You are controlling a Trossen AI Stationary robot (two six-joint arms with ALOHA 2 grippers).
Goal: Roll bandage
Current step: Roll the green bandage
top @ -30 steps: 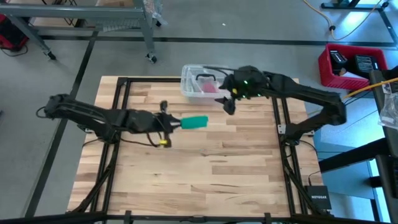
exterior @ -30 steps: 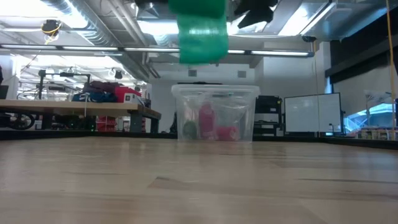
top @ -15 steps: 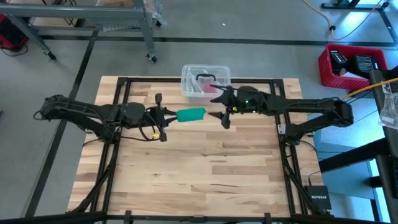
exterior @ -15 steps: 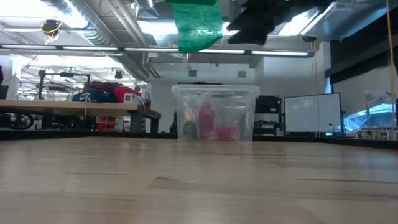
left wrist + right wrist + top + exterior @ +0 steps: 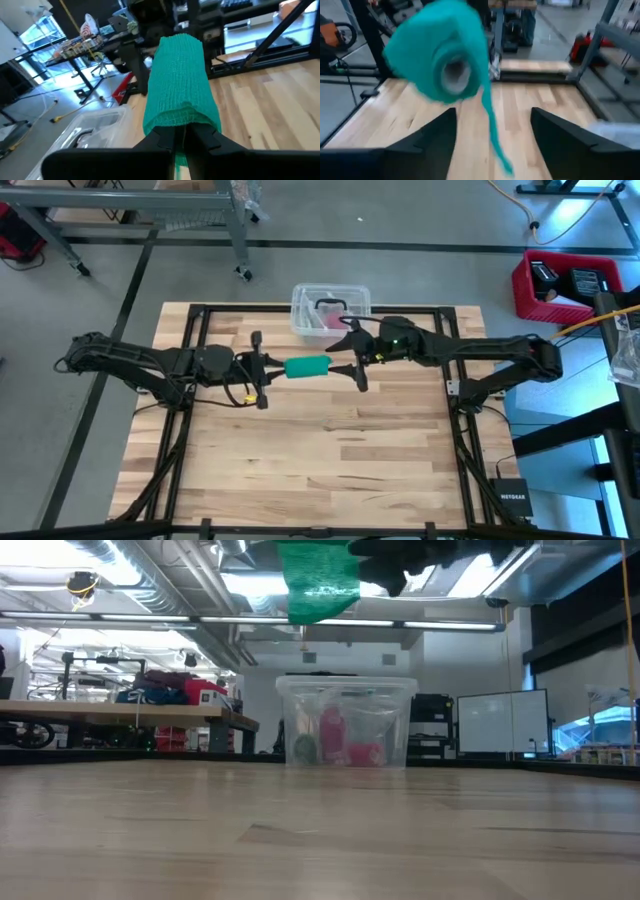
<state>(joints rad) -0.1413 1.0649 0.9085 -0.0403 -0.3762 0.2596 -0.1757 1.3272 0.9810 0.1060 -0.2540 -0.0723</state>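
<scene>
Bandage (image 5: 307, 366) is already a rolled wad, held in mid-air over the bench (image 5: 330, 450) by the left hand (image 5: 268, 368), clamped on one end. Loose tail (image 5: 495, 135) hangs off the roll. Right hand (image 5: 356, 358) is spread wide, just beside the free end, not touching. Looks like handover or tail-tuck step; next move needs the right hand to close on the loose tail without knocking the roll.

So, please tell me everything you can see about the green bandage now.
The bandage is a teal-green roll of thin crinkled fabric with a hollow core and a loose tail hanging from it. It is held level in the air above the table, clamped at one end by the left gripper. The right gripper stands open at its other end, not touching.
</scene>
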